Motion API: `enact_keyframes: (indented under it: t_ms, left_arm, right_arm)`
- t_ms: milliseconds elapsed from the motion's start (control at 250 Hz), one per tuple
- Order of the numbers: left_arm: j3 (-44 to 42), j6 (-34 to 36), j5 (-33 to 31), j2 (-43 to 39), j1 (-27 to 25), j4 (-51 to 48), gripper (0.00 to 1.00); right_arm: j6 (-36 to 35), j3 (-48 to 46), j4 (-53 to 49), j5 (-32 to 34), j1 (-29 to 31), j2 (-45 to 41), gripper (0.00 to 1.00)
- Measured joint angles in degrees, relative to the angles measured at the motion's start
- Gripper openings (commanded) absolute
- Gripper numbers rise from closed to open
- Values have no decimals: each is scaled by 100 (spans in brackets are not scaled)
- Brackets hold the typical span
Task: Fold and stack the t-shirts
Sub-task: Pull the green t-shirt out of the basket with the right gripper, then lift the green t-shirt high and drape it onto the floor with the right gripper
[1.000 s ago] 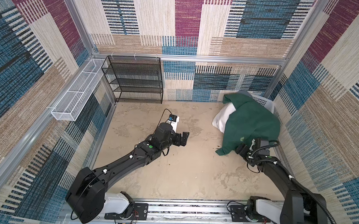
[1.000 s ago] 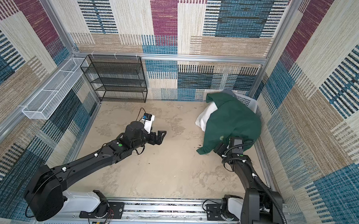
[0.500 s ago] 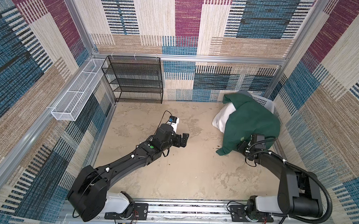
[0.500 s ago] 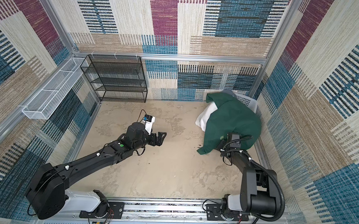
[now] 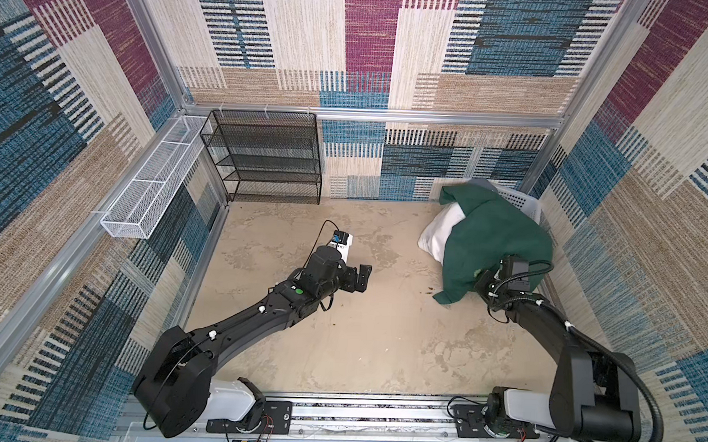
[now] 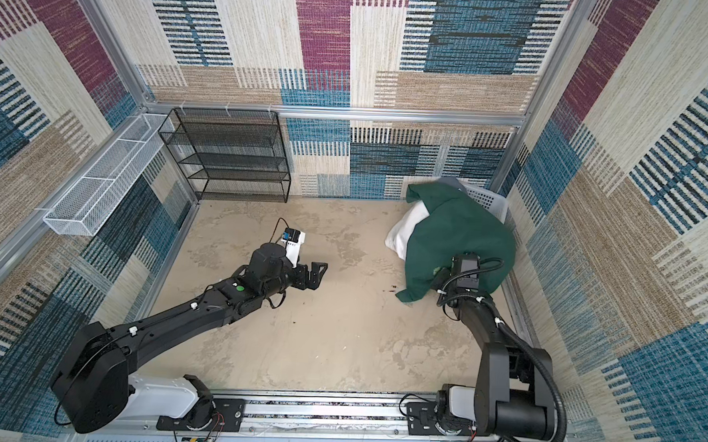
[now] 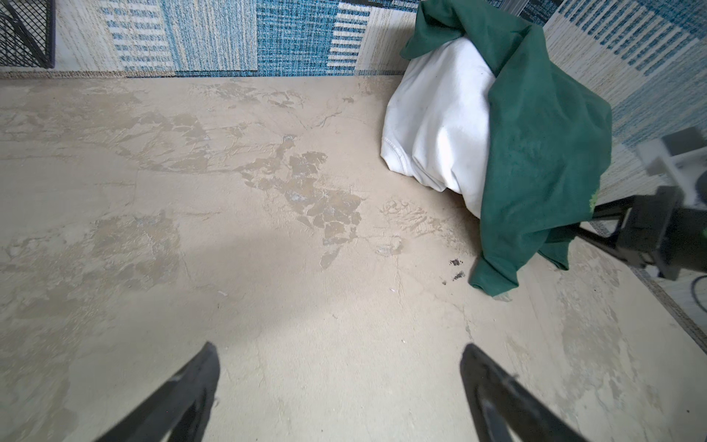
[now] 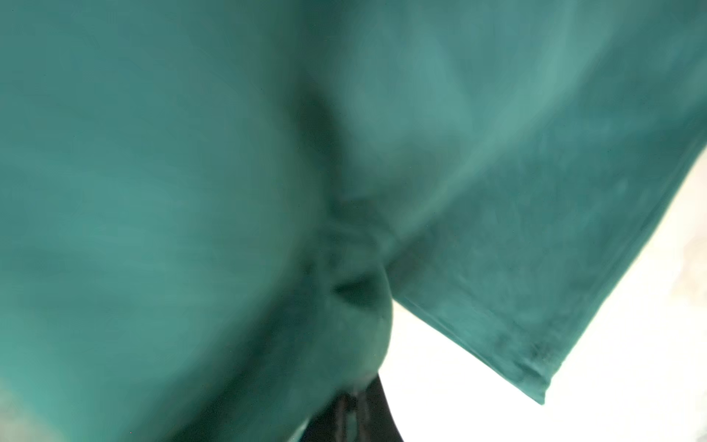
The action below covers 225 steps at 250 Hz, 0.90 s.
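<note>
The green t-shirt [image 5: 493,237] lies draped over a white t-shirt [image 5: 437,234] and the pale basket [image 5: 521,202] at the far right of the worktop [image 5: 379,344]. One corner of it trails down onto the surface towards the middle. The right tool [image 5: 483,279] is pressed into its near side, jaws closed on a pinch of green cloth (the right wrist view shows the fabric puckering in toward the tool). The left tool [image 5: 362,277] hangs over bare worktop in the middle, jaws spread wide and holding nothing.

I judge this to be the pick-up step: the shirt is gripped but not yet off the heap. The next move calls for a lift and a pull left into the open middle. It should be gentle enough that the white shirt is not dragged along. The left tool could then take a second edge.
</note>
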Motion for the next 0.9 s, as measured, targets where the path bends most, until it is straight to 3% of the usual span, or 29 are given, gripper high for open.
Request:
enact_keyframes:
  t_ms: [168,264,348,600,704,800,832,900]
  left_arm:
    - [-48,42,-111,-61,2,24,100]
    - [-70,66,-116,-131,7,26,100]
    - [-98,114,-138,-275,4,26,100]
    - [-529,273,-990,-1224,7,4,100]
    - [-809,278,-1464,-1727,9,-17,100]
    - [-1012,275,-1862,-2107,11,-26,100]
    - [-1054,278,-1989,-2208,11,-35,100]
    - [-1110,275,-2221,-2367,11,-66,100]
  right_arm:
    - [-116,1154,-542,66,50,-911,0]
    - [-219,2247,-850,109,284,-704,0]
    - [-315,3150,-1012,61,872,-302,0]
    - [-776,6384,-1766,205,2994,1665,0]
    - [-1143,8620,-2339,208,3923,3110,0]
    - [-1342,10653,-2981,-201,4308,4380,0]
    - [-1346,11103,-3097,-306,4336,4682,17]
    - [-1360,11505,-3298,-350,4343,5056,80]
